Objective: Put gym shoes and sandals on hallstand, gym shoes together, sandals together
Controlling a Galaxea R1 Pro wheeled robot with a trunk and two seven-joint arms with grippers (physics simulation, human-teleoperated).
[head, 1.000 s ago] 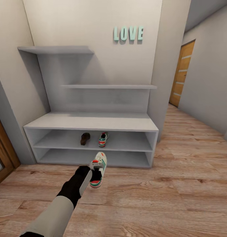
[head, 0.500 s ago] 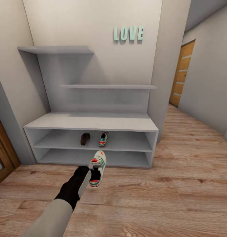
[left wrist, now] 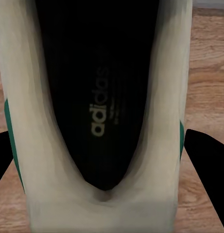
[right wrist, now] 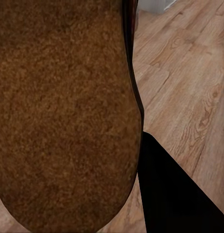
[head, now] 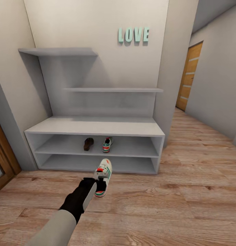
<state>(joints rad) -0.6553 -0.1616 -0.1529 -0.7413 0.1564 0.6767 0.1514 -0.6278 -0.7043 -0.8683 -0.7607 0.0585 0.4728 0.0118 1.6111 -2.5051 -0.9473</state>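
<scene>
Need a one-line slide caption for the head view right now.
Left gripper holds a gym shoe before the hallstand, where a sandal and second shoe sit.

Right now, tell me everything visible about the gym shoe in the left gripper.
The gym shoe is white with green side stripes and red-orange heel and tongue accents. The left gripper is shut on it, holding it above the corridor floor, toe pointing toward the hallstand. The left wrist view looks into its dark opening, showing a black insole printed "adidas" between pale walls.
</scene>
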